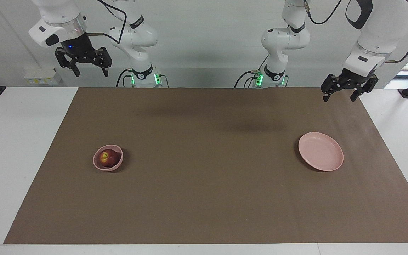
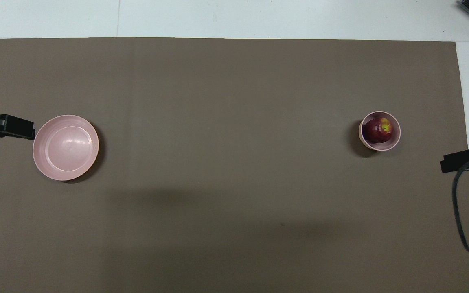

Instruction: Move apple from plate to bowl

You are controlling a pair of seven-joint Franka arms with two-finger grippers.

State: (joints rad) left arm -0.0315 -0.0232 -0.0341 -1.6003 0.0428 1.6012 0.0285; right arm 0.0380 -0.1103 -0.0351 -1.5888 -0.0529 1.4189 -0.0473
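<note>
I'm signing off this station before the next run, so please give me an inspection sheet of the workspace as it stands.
Surface: brown mat on a white table, lying flat.
Job's things: apple sits in the bowl, toward the right arm's end; plate bare, toward the left arm's end. Job looks done.
Clutter: nothing seen on the mat.
Grippers: right tool raised, open, holding nothing, above the mat's right side. Left tool raised, open, holding nothing, over the mat's left side. Both arms wait.
Cables: black cable hangs from the right arm over the mat's edge; more run at the arm bases.
Surroundings: white wall, green lights at both bases.
</note>
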